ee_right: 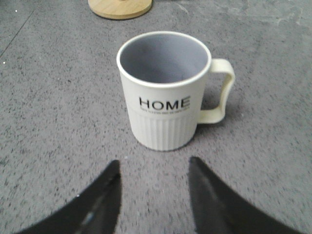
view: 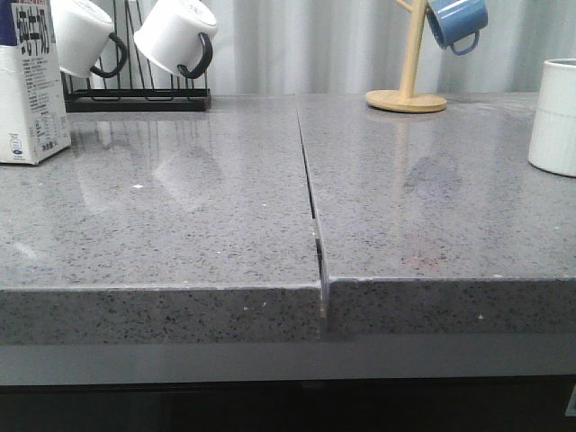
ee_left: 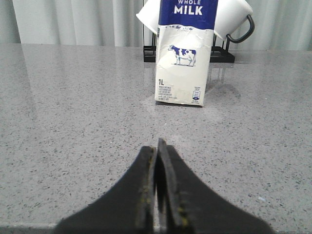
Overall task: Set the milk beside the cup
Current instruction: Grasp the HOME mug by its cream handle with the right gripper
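Milk [view: 29,81]: stands upright on the grey countertop [view: 180,225], at its far left edge in the front view, well apart from the cup on the far right; in the left wrist view the carton [ee_left: 183,53] faces the camera with its cow picture and blue "WHOLE MILK" top.
Cup [view: 556,117]: upright on the same countertop, cut by the right edge of the front view; in the right wrist view the mug [ee_right: 165,92] shows "HOME", ribbed lower half, empty inside.
Left gripper [ee_left: 157,151]: jaws pressed together, holding nothing, pointed at the milk with bare counter between them.
Right gripper [ee_right: 155,170]: jaws about half open, holding nothing, just short of the cup, not touching it.
Rack [view: 135,94]: black wire, just behind the milk, carrying white mugs with black handles [view: 175,36].
Wooden stand [view: 407,90]: behind and left of the cup, with a blue mug [view: 457,22] hanging from it.
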